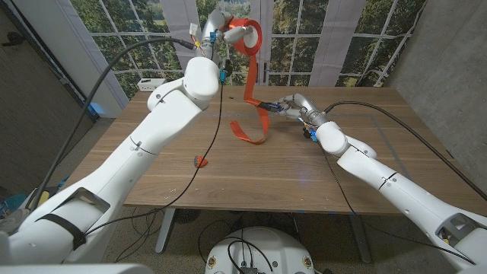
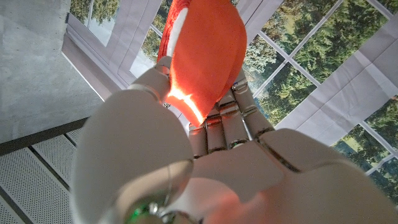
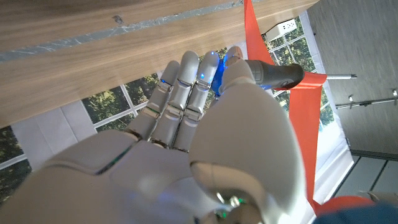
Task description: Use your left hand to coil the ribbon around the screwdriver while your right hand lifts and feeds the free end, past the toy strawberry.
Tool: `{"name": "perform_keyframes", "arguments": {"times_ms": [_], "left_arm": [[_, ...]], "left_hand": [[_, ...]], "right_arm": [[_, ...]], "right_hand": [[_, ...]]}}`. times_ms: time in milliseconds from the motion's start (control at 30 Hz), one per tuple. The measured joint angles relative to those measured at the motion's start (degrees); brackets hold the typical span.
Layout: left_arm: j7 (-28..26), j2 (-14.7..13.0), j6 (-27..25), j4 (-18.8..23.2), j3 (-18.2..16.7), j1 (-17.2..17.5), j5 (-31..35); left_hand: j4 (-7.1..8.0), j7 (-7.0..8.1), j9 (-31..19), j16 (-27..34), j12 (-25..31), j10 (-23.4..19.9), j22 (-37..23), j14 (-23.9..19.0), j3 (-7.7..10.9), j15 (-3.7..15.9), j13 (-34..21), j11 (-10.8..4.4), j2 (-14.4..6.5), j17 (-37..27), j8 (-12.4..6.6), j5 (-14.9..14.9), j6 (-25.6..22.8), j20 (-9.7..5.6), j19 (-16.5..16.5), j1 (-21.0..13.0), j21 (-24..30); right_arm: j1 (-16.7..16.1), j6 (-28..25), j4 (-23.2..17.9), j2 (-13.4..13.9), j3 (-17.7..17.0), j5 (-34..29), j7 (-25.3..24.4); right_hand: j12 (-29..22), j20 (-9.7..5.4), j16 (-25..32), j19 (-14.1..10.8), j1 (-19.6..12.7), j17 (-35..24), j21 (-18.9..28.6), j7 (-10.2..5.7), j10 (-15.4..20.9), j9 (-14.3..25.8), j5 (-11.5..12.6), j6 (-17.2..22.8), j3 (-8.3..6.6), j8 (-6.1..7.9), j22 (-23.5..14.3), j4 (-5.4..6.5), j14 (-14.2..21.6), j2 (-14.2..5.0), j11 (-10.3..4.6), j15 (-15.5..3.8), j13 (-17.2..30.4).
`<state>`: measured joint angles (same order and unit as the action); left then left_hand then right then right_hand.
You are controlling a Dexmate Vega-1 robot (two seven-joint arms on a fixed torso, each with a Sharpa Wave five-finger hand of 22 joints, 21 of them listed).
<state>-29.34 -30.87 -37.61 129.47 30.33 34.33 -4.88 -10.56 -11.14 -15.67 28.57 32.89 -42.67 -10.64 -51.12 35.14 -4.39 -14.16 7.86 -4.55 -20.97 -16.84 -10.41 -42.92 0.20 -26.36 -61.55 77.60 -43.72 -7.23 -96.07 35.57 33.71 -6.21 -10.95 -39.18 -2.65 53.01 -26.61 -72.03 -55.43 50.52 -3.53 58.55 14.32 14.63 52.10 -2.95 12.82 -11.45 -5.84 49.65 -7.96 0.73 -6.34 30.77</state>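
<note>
My left hand [image 1: 227, 34] is raised high above the table's far edge and holds the roll of orange ribbon [image 1: 249, 38]; in the left wrist view the ribbon [image 2: 205, 56] lies between its fingers [image 2: 219, 127]. From there the ribbon hangs down to my right hand [image 1: 295, 105], which grips the screwdriver [image 3: 277, 74] by its black and blue handle just above the table. The ribbon [image 3: 305, 118] crosses the screwdriver's shaft. Its free end lies in a curl on the wood [image 1: 251, 135]. The small red toy strawberry [image 1: 200, 160] sits on the table nearer the front left.
A white power strip [image 1: 151, 82] lies at the wooden table's [image 1: 358, 183] far left corner. Black cables run along both arms and over the table. Windows stand behind the table.
</note>
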Motion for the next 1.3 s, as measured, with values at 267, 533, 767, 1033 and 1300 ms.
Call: {"name": "perform_keyframes", "arguments": {"times_ms": [267,533,767,1033,1300], "left_arm": [[1.31,0.26,2.56,0.90,-0.40,0.57,0.42],[4.27,0.35,4.03,1.34,-0.61,0.65,-1.24],[8.40,0.42,5.61,0.94,-0.96,0.64,-5.40],[13.58,0.12,7.94,-0.38,-1.82,0.76,-11.87],[18.33,-1.48,9.91,-0.45,-1.91,0.87,-17.83]], "left_hand": [[0.01,0.00,0.00,-0.08,-0.07,0.00,0.25,0.00,-0.01,0.00,0.00,0.00,-0.07,-0.01,0.09,-0.01,0.00,0.01,0.00,0.07,0.00],[0.02,0.00,-0.02,0.08,-0.23,0.00,0.29,0.00,-0.02,0.00,0.00,0.00,-0.22,-0.02,0.29,-0.23,-0.01,-0.01,0.21,0.22,0.49],[0.03,0.00,-0.03,0.11,-0.34,0.00,0.28,0.00,-0.03,0.00,0.00,0.00,-0.22,-0.02,0.50,-0.23,-0.02,-0.11,0.32,0.22,0.51],[0.04,0.00,-0.05,0.10,-0.53,0.00,0.28,0.00,-0.04,0.00,-0.01,0.00,-0.22,-0.02,0.72,-0.22,-0.03,-0.16,0.27,0.22,0.51],[0.09,-0.01,-0.06,0.06,-0.68,0.00,0.29,0.00,-0.09,0.00,-0.01,0.00,-0.22,-0.02,0.93,-0.21,-0.25,-0.24,0.17,0.22,0.89]], "right_arm": [[1.47,-4.71,0.63,-0.60,1.58,0.45,-0.46],[2.19,-10.37,-0.30,-1.57,2.16,1.06,-1.95],[2.63,-14.49,-2.20,-2.49,2.20,2.89,-2.74],[3.26,-18.48,-4.06,-3.26,2.05,4.71,-4.42],[4.01,-21.48,-4.91,-4.22,1.97,6.06,-6.70]], "right_hand": [[0.00,0.22,0.45,-0.22,-0.14,0.26,0.76,0.00,0.13,0.00,-0.06,0.00,0.01,-0.06,0.28,-0.01,0.00,-0.14,0.13,0.01,-0.02],[0.01,0.82,0.89,-0.83,-0.14,0.79,1.40,0.00,1.05,0.00,-0.18,0.00,-0.22,-0.25,0.27,-0.26,0.00,-0.14,0.40,0.01,-0.29],[0.00,1.23,1.45,-1.24,-0.48,1.07,1.86,0.00,1.47,0.00,0.02,0.00,-0.19,-0.25,0.27,-0.28,0.31,-0.48,0.81,-0.10,-0.52],[0.08,1.54,1.89,-1.55,-0.52,1.33,2.06,0.00,1.47,0.00,0.02,0.00,-0.14,-0.25,0.27,-0.33,0.40,-0.52,0.80,-0.01,-0.79],[0.08,1.54,2.33,-1.55,-0.51,1.60,2.49,0.00,1.67,0.00,0.02,0.00,0.09,-0.24,0.27,-0.56,0.40,-0.51,1.00,0.00,-0.99]]}}
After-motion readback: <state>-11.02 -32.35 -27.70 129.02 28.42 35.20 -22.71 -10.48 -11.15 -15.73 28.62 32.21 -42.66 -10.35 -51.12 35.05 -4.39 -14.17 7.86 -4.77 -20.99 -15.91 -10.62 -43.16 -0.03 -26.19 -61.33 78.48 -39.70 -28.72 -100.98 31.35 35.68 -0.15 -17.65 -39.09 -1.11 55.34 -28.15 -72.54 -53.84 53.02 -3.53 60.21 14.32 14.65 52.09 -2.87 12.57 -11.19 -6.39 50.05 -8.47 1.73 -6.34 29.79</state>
